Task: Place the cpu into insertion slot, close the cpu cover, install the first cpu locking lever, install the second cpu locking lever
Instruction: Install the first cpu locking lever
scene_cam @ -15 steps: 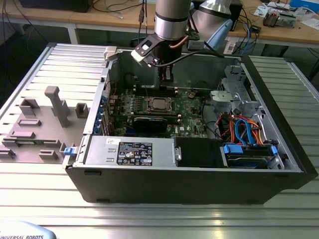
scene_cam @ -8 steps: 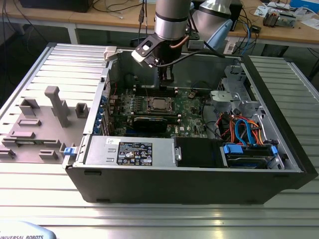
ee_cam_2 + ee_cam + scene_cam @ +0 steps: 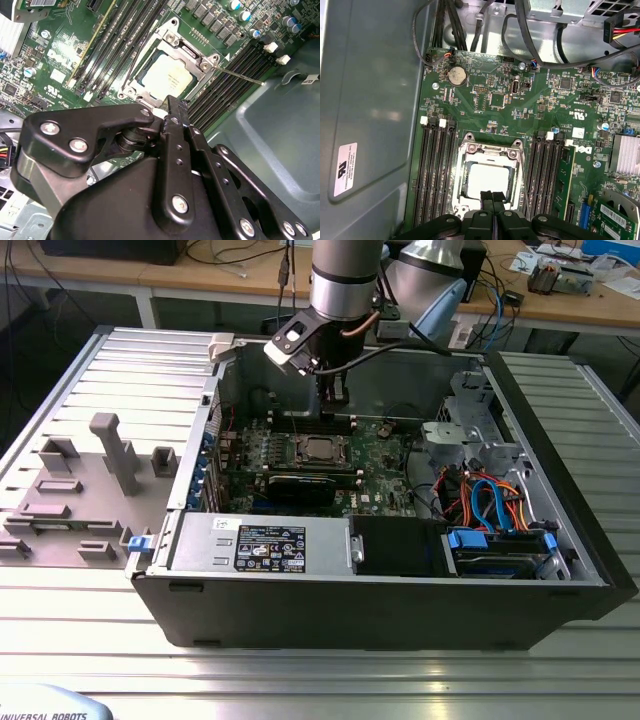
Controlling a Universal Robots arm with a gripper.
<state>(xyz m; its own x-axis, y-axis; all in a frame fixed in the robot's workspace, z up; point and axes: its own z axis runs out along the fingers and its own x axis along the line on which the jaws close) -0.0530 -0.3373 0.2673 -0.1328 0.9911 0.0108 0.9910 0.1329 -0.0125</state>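
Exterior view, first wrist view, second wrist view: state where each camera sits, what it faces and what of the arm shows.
Exterior view: off the arm, looking down into the open computer case; arm and gripper show.
First wrist view: on the wrist, facing the motherboard; gripper tips show.
Second wrist view: on the wrist, facing the motherboard obliquely; gripper body shows.
Shared: both wrist views show the cpu.
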